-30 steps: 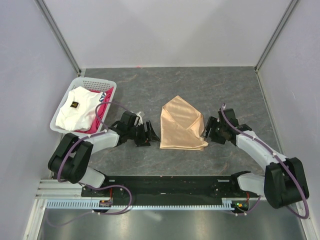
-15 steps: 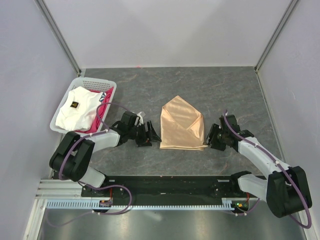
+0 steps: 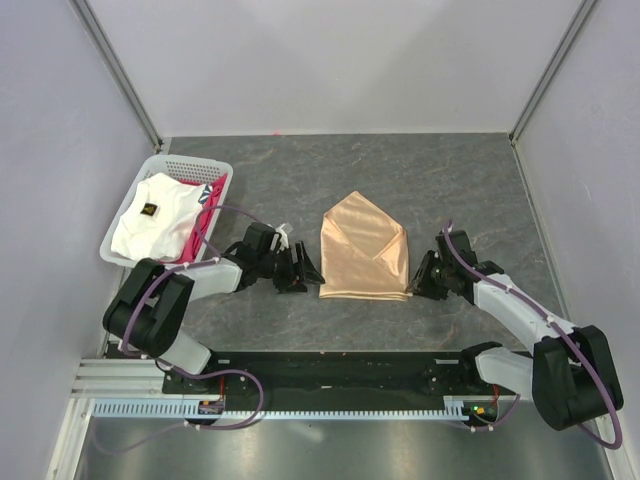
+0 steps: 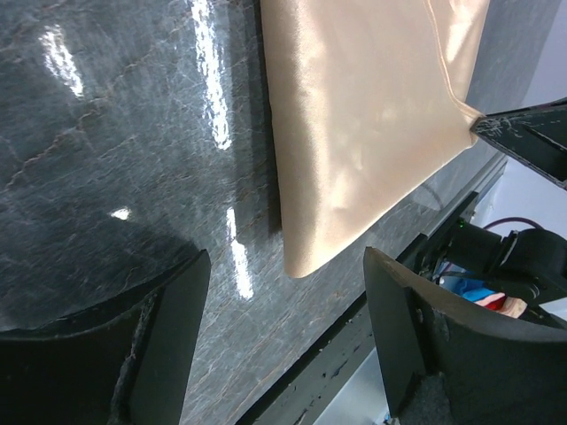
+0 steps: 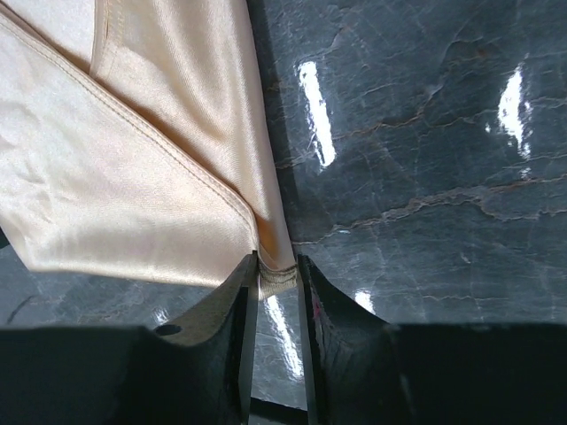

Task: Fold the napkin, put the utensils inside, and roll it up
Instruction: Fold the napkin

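1. Since a second ago, the right gripper (image 3: 418, 284) had slid from the middle of the napkin's right edge toward the arm bases, to the near right corner, and its jaws had narrowed there. The left arm had hardly moved, and the napkin (image 3: 362, 250) had kept its folded shape.
2. The napkin lay flat on the table (image 3: 450, 180) between the two grippers. It was folded into a pointed, envelope-like form, with the point on its far side, away from both grippers.
3. In the right wrist view, the hemmed corner sat directly between the fingers (image 5: 241, 301). They were still closing on it, with cloth reaching into the narrow gap.
4. The left gripper (image 3: 305, 272) had its jaws wide apart and held nothing. The near left corner of the napkin lay just ahead of it, in line with the opening, but was not touched.
5. The cloth was thin, light and shiny, so I judged it soft and slippery. Layers could slide over each other and the fold could open when lifted. A corner or the hem seemed the best place to take hold, because the stitched edge is thicker.
6. Both arms were stretched low over the table, the wrists tilted downward and the fingers pointing inward at the napkin from each side.
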